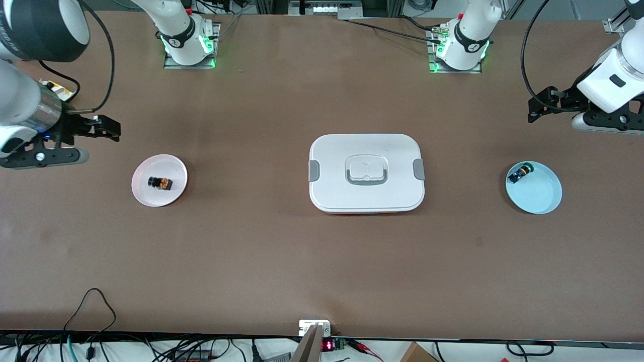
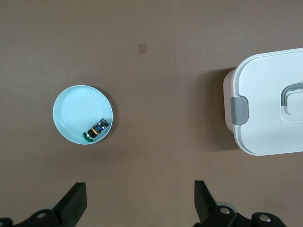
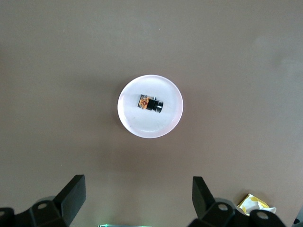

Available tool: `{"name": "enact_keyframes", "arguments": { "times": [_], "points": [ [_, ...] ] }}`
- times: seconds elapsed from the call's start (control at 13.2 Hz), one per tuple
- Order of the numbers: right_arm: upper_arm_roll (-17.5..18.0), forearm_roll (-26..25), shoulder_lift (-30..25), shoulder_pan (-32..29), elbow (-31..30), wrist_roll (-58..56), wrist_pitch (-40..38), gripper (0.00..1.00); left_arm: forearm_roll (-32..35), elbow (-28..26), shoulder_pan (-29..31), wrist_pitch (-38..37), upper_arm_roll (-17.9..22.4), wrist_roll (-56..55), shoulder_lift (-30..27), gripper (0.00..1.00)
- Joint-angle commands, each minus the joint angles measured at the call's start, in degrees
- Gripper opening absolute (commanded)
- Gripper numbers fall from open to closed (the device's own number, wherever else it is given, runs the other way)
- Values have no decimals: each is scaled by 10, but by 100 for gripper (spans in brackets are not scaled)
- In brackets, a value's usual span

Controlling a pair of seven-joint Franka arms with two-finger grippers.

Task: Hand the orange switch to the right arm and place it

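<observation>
The orange switch lies on its side in a pale pink plate toward the right arm's end of the table. It also shows in the right wrist view, in the plate. My right gripper is open and empty, held up in the air above the table beside that plate, toward the robot bases; its wrist view shows the jaws wide apart. My left gripper is open and empty, held up over the table's other end.
A green-capped switch lies in a light blue plate, also seen in the left wrist view. A closed white lidded container stands at mid-table. A small yellow-white object lies near the right arm.
</observation>
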Motion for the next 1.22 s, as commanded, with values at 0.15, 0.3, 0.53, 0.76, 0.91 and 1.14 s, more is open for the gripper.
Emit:
{"name": "enact_keyframes", "arguments": {
  "times": [0.15,0.3,0.53,0.76,0.91,1.14],
  "points": [
    [-1,25,-101,-28,-178,2,142,100,12,15,3,-14,0,15,8,100],
    [-1,26,-101,-30,-164,-1,112,100,12,15,15,-16,-1,16,8,100],
    [-1,25,-96,-31,-95,-2,45,100,12,16,17,-19,-1,18,9,100],
    [-1,30,-83,-33,-71,6,21,100,12,16,17,-20,-2,18,9,100],
    [-2,31,-83,-33,-66,2,17,100,12,16,17,-20,-4,17,9,100],
    [-1,40,-82,-31,-61,3,20,100,15,16,17,-20,-6,17,9,100]
  ]
}}
